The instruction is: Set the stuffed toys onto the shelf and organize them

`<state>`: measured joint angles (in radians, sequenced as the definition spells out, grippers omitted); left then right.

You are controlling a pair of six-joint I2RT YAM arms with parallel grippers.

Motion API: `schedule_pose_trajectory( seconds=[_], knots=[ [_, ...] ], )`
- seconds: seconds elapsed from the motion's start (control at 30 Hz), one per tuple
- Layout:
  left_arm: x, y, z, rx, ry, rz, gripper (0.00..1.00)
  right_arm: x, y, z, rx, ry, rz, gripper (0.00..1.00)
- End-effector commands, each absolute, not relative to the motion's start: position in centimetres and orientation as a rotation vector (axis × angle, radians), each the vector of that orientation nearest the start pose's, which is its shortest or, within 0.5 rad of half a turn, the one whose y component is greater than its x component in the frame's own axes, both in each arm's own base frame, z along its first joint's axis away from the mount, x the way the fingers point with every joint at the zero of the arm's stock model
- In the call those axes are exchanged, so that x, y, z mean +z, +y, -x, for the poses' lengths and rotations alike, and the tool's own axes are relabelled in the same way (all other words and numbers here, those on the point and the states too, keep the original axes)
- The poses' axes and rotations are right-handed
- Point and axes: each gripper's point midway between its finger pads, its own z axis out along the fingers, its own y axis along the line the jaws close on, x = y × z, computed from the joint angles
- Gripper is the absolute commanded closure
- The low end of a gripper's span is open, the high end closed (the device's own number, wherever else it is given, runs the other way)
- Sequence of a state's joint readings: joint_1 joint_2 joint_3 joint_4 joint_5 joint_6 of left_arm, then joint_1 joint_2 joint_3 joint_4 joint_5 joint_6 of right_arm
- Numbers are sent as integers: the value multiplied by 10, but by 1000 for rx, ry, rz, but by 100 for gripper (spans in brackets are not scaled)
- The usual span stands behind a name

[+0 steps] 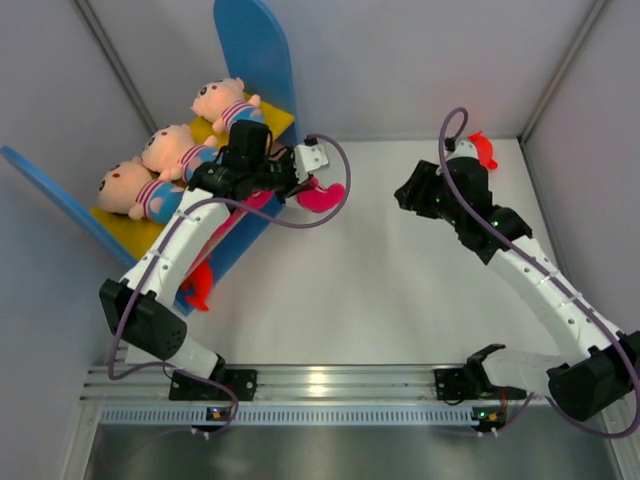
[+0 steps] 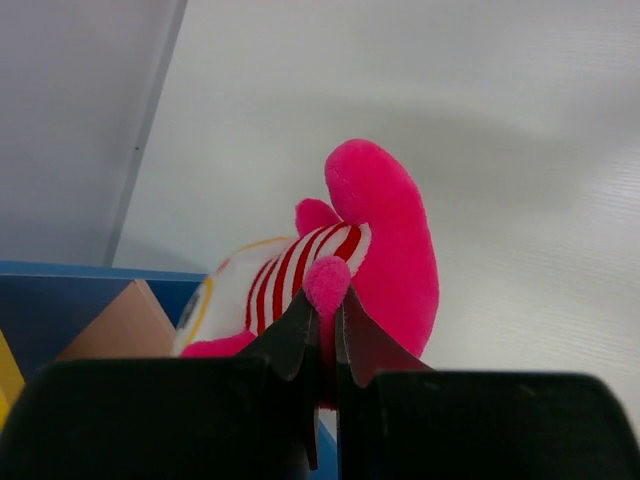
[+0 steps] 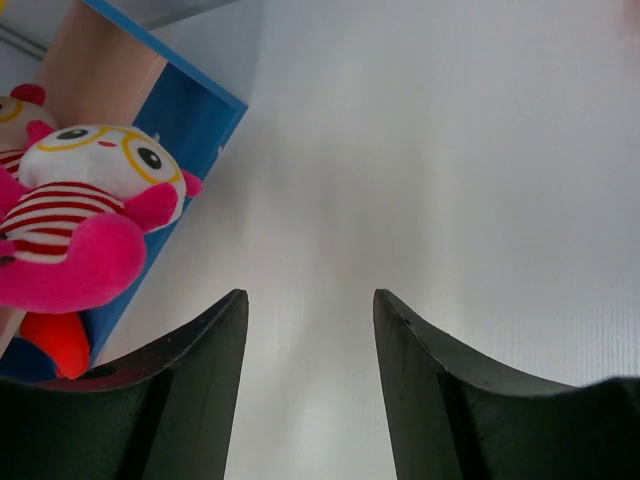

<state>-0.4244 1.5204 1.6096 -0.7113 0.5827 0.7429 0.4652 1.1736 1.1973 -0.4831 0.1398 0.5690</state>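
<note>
Left tool (image 2: 323,302), stretched forward, pinching pink-footed toy (image 2: 388,245)

The doll (image 3: 90,200) is pink with red-and-white stripes and yellow glasses. The shelf (image 1: 255,50) is blue and yellow.

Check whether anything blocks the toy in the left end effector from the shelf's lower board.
Nothing visible does: the toy hangs at the open front of the lower board. A second toy sits behind, mostly hidden.

White-tubed arms (image 1: 165,255) with black joint housings; grey-purple cables (image 1: 347,172) loop behind the jaws, which are black, curved and tapering.
</note>
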Motion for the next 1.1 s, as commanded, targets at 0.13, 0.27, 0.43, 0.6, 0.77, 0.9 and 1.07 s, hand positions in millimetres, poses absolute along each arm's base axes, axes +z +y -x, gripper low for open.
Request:
schedule_pose_trajectory(
  seconds=[0.13,0.27,0.43,0.6,0.77,0.9,1.07],
  knots=[
    [343,-245,-413,-181,1394,-1312,100,248,195,-343,661,2115,-145,45],
    [346,-249,-415,-144,1374,-1326,100,236,218,-350,790,2120,-133,43],
    [347,-261,-408,-191,1375,-1321,100,237,253,-361,1003,2084,-108,37],
    [358,-271,-401,-263,1357,-1305,100,253,267,-374,1070,2034,-100,34],
    [356,-259,-433,-53,1329,-1296,100,244,272,-375,1063,2054,-87,34],
    [351,-250,-446,44,1329,-1280,100,249,279,-380,1112,2009,-72,33],
    [331,-242,-449,75,1370,-1269,100,261,302,-398,1212,1970,-48,33]
  ],
)
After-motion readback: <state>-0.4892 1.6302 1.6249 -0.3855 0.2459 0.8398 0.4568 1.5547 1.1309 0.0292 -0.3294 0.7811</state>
